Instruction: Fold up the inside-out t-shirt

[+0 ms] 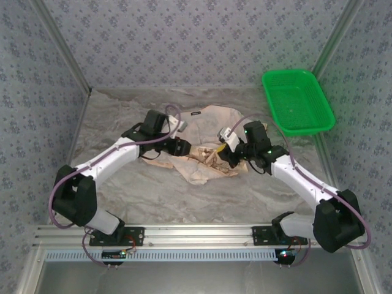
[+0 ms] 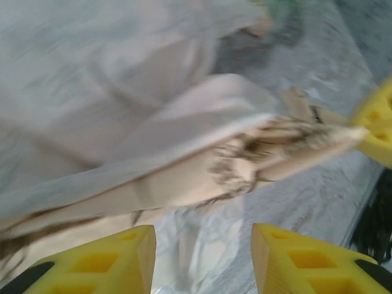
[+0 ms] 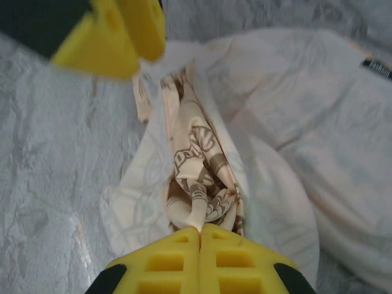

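Scene: two white robot arms reach inward over a pale marbled worktop (image 1: 153, 196) and meet at a rumpled garment in the middle.
Task's thing: the inside-out t-shirt (image 1: 211, 119) lies in a loose heap at the centre of the worktop, between the two arms. Its pale pinkish-cream reverse faces outward, and dark brown print peeks out where a fold gapes open.
Left tool (image 2: 202, 248): released. Its yellow fingers are spread apart just short of the shirt's near fold, with pale shirt cloth between them.
Right tool (image 3: 199, 236): clenched on a thin ridge of printed cloth drawn out of the heap. The fabric runs from its fingertips up toward the left tool.
Neck label: a small dark tag (image 3: 375, 67) shows on the far side of the heap, likely marking the collar.
Nearby: a green basket (image 1: 298, 101) sits at the far right corner, well apart from the shirt.
How it will handle: probably light, soft and limp. It should sag and bunch instead of holding a shape, and a pinch may catch more than one layer.
Where to take hold: best judged at a hem, sleeve edge or shoulder seam, where the cloth is doubled and firmer. The tools should be set well apart to spread it flat.
Progress: early, by my reading, since the shirt is not yet laid flat.
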